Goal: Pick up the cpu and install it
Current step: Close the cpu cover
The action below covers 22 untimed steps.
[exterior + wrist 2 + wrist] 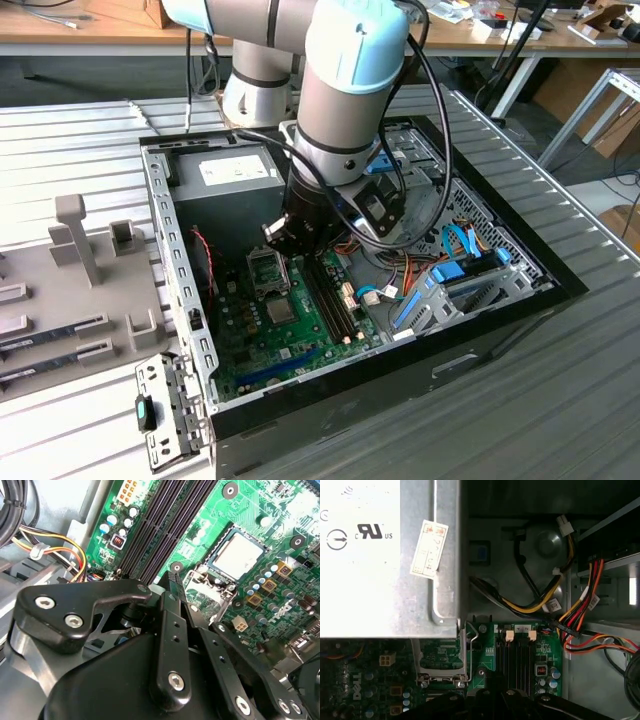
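The cpu (239, 555), a small square chip with a silver-grey top, lies flat in its socket on the green motherboard (260, 510). The socket's metal frame (212, 590) stands hinged up beside it and is also seen in the first wrist view (442, 655). My gripper (175, 577) hovers just off the raised frame, shut, with nothing in it. In the exterior view the gripper (275, 237) is low inside the open computer case, just behind the socket (268, 272). Its black tips (498, 694) point at the board.
The grey power-supply box (225, 175) sits close behind the gripper. Long black memory slots (160, 525) run beside the socket. Coloured cable bundles (580, 615) and drive bays (470, 270) crowd the case's far side. A grey parts fixture (70, 290) lies outside the case wall (180, 290).
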{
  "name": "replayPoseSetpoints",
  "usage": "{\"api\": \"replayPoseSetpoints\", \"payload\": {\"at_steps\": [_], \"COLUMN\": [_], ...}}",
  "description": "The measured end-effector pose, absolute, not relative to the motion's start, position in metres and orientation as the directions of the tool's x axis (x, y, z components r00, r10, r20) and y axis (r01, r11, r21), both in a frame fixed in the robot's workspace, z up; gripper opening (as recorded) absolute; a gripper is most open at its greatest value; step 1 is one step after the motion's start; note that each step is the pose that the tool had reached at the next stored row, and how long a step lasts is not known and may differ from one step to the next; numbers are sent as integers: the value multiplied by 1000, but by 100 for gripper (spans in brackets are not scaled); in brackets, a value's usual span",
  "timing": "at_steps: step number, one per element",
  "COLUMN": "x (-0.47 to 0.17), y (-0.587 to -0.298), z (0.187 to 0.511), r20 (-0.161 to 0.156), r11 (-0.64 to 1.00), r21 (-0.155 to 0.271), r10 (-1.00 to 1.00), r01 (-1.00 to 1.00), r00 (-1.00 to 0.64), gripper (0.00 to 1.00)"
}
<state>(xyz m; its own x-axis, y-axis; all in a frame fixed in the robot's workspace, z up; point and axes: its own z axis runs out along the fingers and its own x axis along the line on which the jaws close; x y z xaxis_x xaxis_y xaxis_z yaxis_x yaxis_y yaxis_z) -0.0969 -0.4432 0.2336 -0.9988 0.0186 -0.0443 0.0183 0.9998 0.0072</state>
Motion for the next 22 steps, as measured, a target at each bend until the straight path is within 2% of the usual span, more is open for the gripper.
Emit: {"api": "replayPoseSetpoints", "payload": {"at_steps": [22], "x": [-97], "y": [-416], "z": [233], "r20": [-44], "r11": [1000], "r21": [7], "r10": [18], "r01": [18], "r00": [-999], "gripper": [11]}}
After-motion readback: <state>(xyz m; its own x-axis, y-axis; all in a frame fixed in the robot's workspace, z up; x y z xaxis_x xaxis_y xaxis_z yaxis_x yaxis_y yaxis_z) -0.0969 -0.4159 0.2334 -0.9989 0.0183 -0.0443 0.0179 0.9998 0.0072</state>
